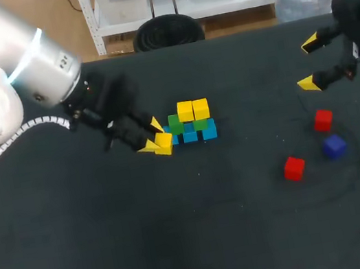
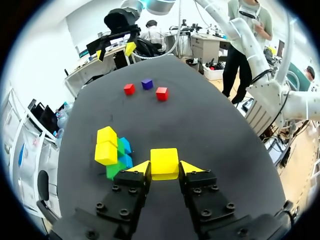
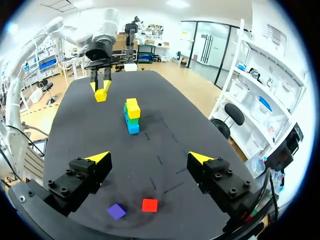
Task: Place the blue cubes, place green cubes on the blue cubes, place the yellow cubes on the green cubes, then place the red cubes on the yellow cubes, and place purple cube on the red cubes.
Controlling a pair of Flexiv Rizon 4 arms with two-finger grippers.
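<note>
Left gripper (image 2: 165, 167) pinching a yellow cube (image 1: 163, 143) just beside the half-built stack (image 1: 191, 124).
Blue cubes (image 1: 208, 131) sit at the bottom with green cubes (image 1: 176, 125) on them and two yellow cubes (image 1: 193, 110) on top, so I judge the yellow layer under way, the held one not yet set down. Right gripper (image 3: 150, 159) hangs spread and empty over the table (image 1: 185, 245), near two red cubes (image 1: 322, 120) and the purple cube (image 1: 334, 146), which lie loose, well apart from the stack; those layers are not yet begun.
</note>
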